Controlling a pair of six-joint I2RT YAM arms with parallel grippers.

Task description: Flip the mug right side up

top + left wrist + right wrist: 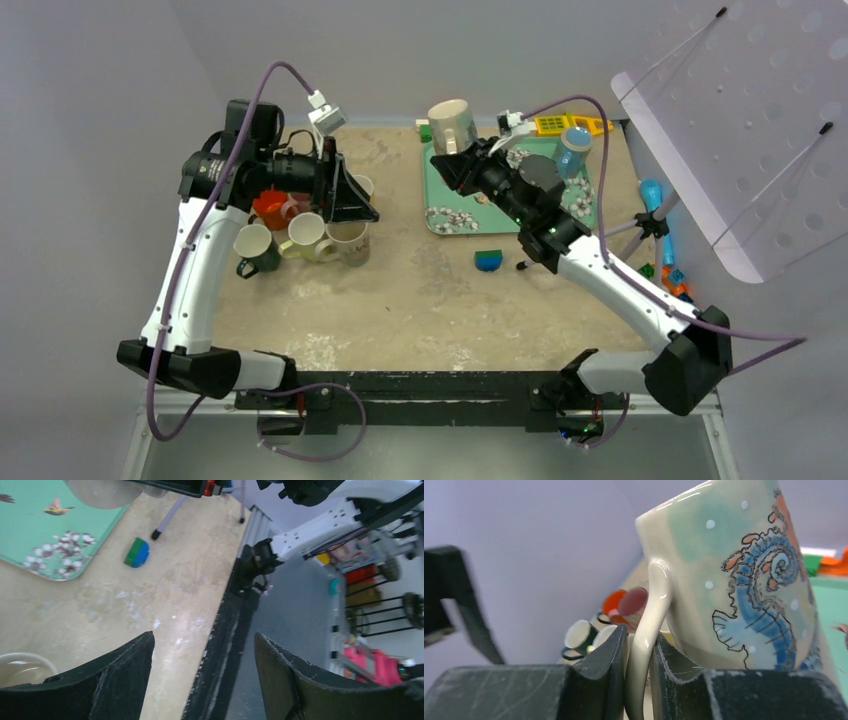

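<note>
Near edge: both arm bases, with bare desk (400,310) in front of them, the widest open stretch. The left gripper (202,647) hangs over the left side, jaws wide apart, nothing between them. Under it is a cluster of mugs (300,235), at least 4, packed close.

Middle: a blue-green block (488,260) sits alone, just short of the tray (490,212).

Far edge: the right gripper (640,637) has its jaws clamped on the handle (651,595) of the mug (734,580), pale ceramic with a seahorse print. The mug is tilted and appears held off the surface, over the tray's far left corner. Cannot tell which end faces up.

Handling, my read: stiff, glazed, slick, breakable, and fairly heavy for so thin a pinch. A handle grip lets the body swing about the jaws, so a slow wrist roll seems wise. The handle is the sensible hold, the rim the alternative.

Room: the wall is close behind the far edge. A bottle (573,150) and toys crowd the tray's right side. Best set-down looks like the tray's bare left part, or the open desk nearer in.
</note>
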